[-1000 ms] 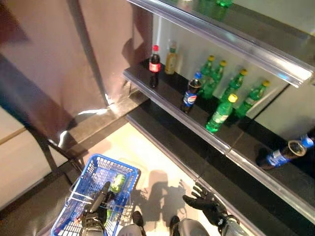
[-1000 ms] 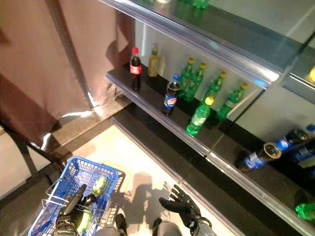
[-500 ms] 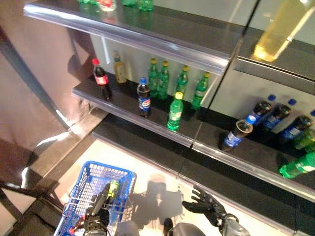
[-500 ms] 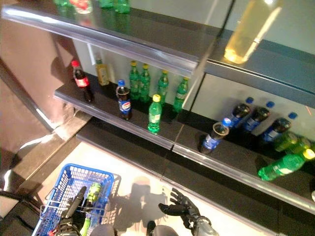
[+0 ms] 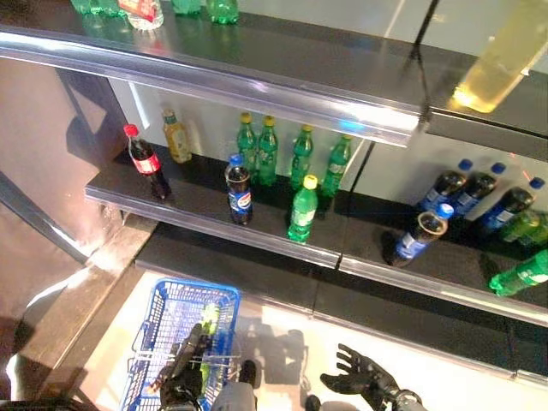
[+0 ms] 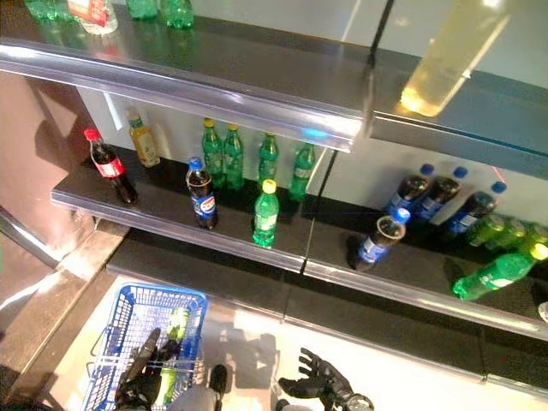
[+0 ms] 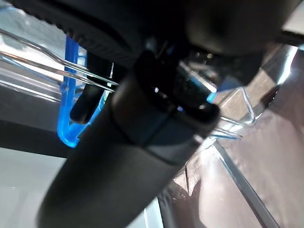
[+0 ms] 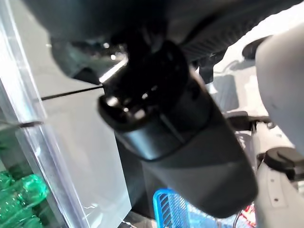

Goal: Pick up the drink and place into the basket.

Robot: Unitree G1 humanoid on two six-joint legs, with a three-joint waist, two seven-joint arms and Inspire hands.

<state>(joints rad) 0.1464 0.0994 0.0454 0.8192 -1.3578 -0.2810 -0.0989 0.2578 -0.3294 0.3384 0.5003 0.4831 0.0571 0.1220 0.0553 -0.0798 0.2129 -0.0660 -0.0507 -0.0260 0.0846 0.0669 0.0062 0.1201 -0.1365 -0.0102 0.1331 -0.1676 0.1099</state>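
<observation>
Left hand gripped the blue basket handle (green bottle inside); right hand hung released, fingers spread.

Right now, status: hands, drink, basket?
Left hand shut on blue basket handle. Right hand open, empty, low by the floor. Green bottle already in basket; more drinks upright on the shelf. Nothing blocking the shelf front.

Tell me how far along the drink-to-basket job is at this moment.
Done: one green bottle already lies in the blue basket, which the left hand holds by its wire handle. In hand: no drink; the right hand is open and empty. Left: picking another drink from the lower shelf.
</observation>
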